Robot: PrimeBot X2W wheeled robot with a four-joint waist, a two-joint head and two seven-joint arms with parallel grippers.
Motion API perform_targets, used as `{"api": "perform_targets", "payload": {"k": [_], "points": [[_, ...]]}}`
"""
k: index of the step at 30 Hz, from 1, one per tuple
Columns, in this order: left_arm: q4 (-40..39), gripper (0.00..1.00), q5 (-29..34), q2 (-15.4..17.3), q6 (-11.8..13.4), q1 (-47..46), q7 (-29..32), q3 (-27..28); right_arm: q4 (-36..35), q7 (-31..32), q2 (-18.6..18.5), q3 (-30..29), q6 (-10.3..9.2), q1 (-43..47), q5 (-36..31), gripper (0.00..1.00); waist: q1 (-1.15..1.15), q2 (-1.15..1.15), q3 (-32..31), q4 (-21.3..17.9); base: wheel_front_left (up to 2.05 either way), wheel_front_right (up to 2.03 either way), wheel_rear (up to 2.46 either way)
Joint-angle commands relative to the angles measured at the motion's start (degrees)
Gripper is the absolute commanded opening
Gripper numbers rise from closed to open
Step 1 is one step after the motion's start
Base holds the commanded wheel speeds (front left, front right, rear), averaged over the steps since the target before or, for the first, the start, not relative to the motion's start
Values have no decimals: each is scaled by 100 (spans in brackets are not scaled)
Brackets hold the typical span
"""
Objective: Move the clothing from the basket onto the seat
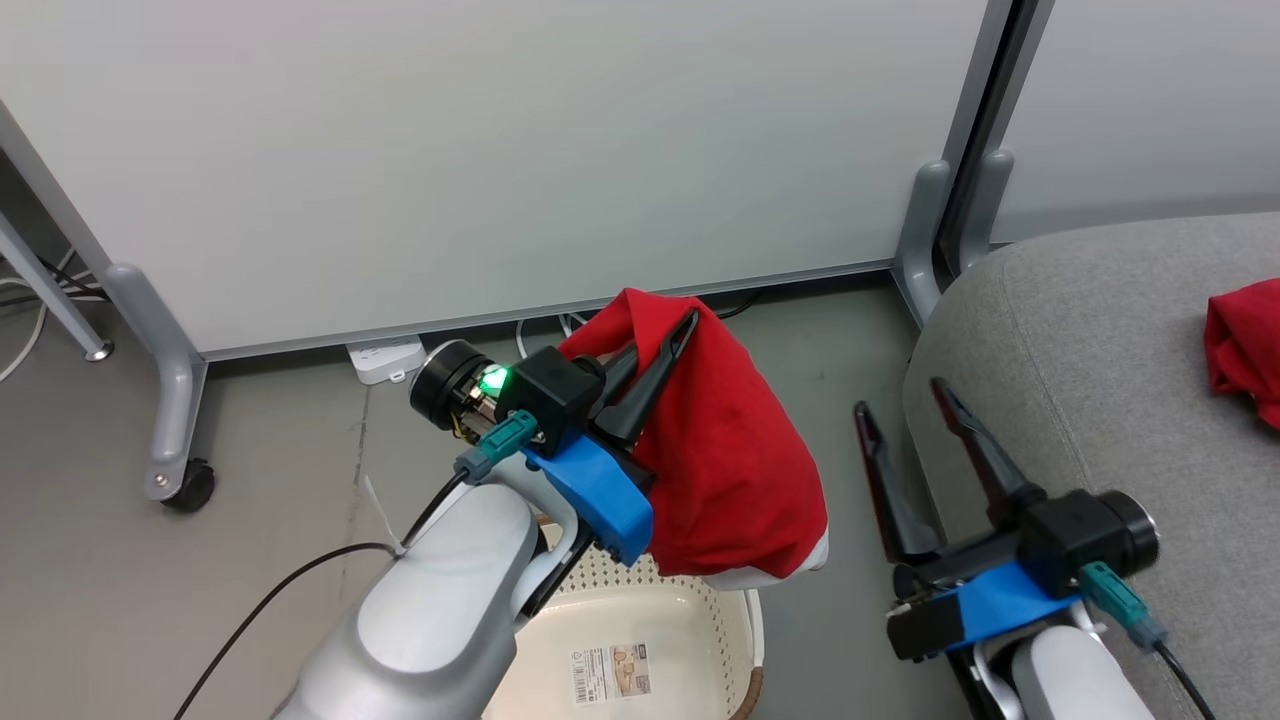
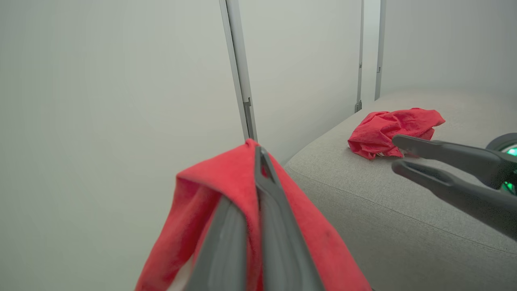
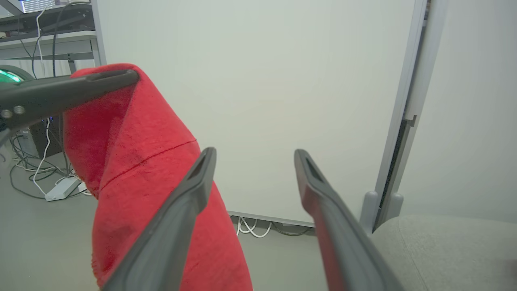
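Left gripper (image 1: 668, 335) clamped on red garment (image 1: 730, 450), which drapes over its fingers, hanging just above basket (image 1: 690, 620). Right gripper (image 1: 900, 397) spread wide, empty, right of basket. Second red garment (image 1: 1245, 345) on grey seat (image 1: 1090, 380), farther right.

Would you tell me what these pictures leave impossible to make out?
Head view: the left forearm and the bottom edge hide part of the basket, so leftover clothing is unknown.
Head view: the right edge cuts off the garment on the seat.
Head view: the label print is too small.
Left wrist view: the bottom edge cuts the held garment.
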Motion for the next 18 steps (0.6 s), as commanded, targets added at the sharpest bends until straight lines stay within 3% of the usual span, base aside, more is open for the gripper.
{"api": "perform_targets", "payload": {"k": [1, 18], "points": [[-32, 0, -23, 23, 30, -11, -20, 1, 42, -2, -45, 141, -5, -144, -5, 100, 0, 0, 21, 16, 0, 0, 0], [-60, 0, -45, -9, 31, -193, -40, -170, 1028, -2, -133, 1570, -6, -1603, 106, 100, 0, 0, 264, 187, 0, 0, 0]]}}
